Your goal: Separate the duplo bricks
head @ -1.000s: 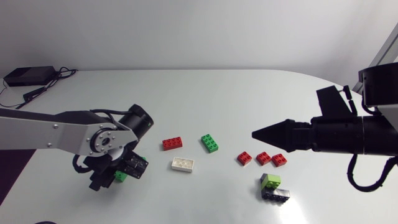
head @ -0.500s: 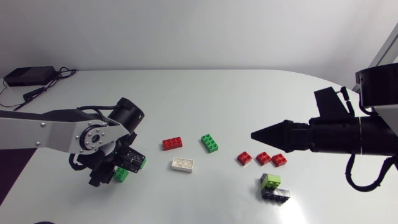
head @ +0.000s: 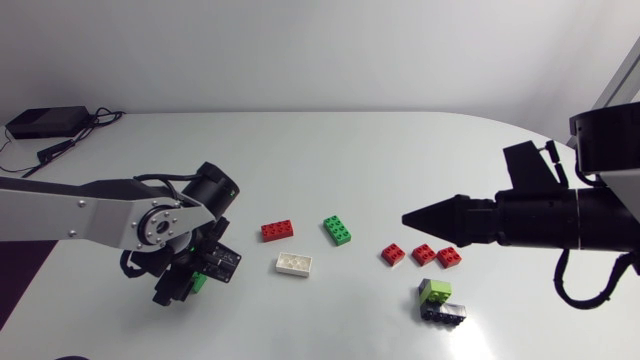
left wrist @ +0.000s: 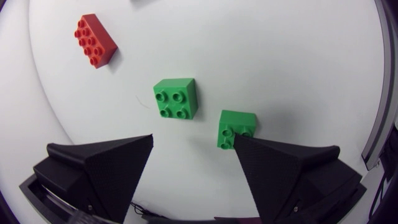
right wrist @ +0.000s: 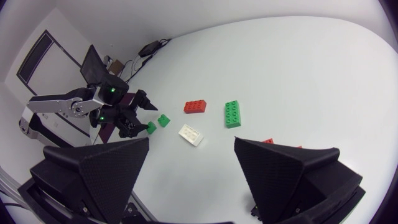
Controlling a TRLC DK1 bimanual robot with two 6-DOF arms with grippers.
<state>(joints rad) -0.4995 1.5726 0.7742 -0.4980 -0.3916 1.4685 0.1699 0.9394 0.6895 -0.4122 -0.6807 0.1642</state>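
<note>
While the left gripper [left wrist: 193,138], fingers [left wrist: 99,168] apart, hangs over a loose green brick [left wrist: 176,98] on the bench [left wrist: 280,62] and the right gripper [head: 408,216] is likewise spread, the lime brick [head: 435,290] stacked on a dark brick [head: 445,313] near it looks light, rigid and slick, probably best pinched across its flat sides.

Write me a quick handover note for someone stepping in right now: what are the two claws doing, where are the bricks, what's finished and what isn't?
Left gripper: open, empty, over a green square brick and a second green brick. The two lie apart, the second at one fingertip.
Right gripper: open, empty, in the air near the three small red bricks.
Done: long red brick, long green brick and white brick lie singly mid-table.
Left: a lime brick sits on a dark brick. This looks like the only stack to pull apart, nearest the right arm.
</note>
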